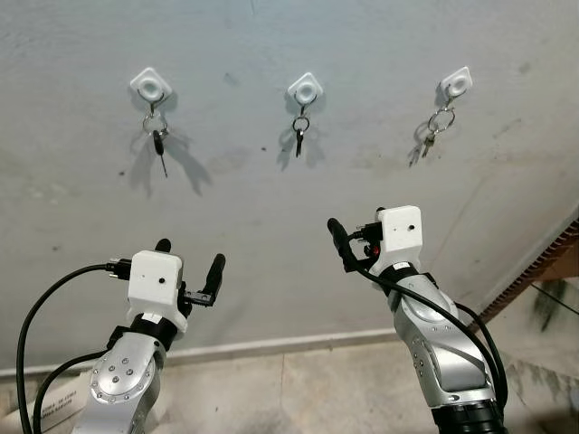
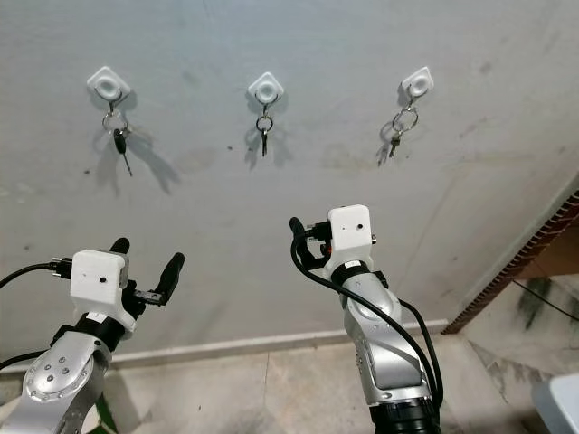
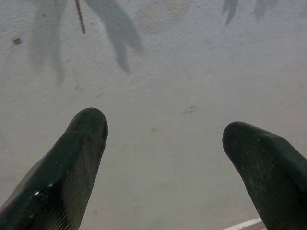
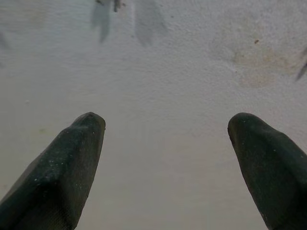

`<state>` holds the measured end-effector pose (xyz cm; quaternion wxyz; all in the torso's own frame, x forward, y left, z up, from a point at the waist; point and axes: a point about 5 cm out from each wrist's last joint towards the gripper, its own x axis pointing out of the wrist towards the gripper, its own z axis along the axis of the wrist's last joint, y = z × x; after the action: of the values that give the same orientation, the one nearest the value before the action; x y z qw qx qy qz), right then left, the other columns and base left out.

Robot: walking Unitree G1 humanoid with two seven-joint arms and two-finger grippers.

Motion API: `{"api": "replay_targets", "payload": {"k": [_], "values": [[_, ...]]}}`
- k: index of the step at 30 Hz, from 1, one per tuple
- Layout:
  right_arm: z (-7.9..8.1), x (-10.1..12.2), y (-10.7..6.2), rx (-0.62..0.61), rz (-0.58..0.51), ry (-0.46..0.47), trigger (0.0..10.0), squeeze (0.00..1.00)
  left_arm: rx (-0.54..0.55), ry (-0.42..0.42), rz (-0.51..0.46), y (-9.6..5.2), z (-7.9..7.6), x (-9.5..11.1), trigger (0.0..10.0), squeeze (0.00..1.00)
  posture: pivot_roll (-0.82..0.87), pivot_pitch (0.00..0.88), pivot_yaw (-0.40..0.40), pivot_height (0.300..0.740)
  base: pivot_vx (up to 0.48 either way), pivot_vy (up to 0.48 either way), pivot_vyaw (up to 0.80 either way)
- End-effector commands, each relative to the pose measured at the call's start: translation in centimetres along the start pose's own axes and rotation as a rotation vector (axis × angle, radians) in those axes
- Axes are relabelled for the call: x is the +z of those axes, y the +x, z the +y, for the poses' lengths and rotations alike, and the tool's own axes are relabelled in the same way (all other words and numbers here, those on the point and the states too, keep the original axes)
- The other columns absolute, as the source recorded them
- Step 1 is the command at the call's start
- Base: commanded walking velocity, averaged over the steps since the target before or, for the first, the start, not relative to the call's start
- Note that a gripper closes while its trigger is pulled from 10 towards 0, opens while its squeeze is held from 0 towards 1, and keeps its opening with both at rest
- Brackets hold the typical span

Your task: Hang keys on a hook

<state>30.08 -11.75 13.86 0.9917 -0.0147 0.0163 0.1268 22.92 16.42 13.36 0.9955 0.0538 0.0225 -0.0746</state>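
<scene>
Three white hooks are fixed high on the grey wall. The left hook (image 1: 150, 86) carries a key ring with a dark key (image 1: 157, 137). A small key (image 1: 299, 132) hangs from the middle hook (image 1: 306, 89), and a bunch of keys (image 1: 434, 129) from the right hook (image 1: 457, 85). My left gripper (image 1: 191, 255) is raised below the left hook, open and empty. My right gripper (image 1: 348, 237) is held up below and between the middle and right hooks, also open with nothing in it. Both wrist views look at bare wall between the spread fingers (image 3: 84, 143) (image 4: 79, 148).
A pale skirting board (image 1: 271, 345) runs along the foot of the wall above a tiled floor (image 1: 335, 389). A brown slanted edge (image 1: 543, 262) rises at the right. A black cable (image 1: 54, 294) loops off my left wrist.
</scene>
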Motion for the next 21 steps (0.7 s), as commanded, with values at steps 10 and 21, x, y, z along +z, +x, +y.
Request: {"api": "replay_targets", "payload": {"k": [10,21], "values": [[-0.39,0.42,0.04,-0.014,-0.020,0.001,10.0,0.00,-0.005,0.011,0.002,0.20,-0.03,-0.08,10.0,0.00,0.08,0.000,-0.024,0.740,-0.277,0.000,0.00],[-0.50,0.55,0.20,-0.015,-0.026,-0.003,10.0,0.00,-0.007,0.014,-0.004,0.43,-0.10,-0.02,10.0,0.00,0.08,0.000,-0.024,0.740,-0.279,-0.122,0.00]]}}
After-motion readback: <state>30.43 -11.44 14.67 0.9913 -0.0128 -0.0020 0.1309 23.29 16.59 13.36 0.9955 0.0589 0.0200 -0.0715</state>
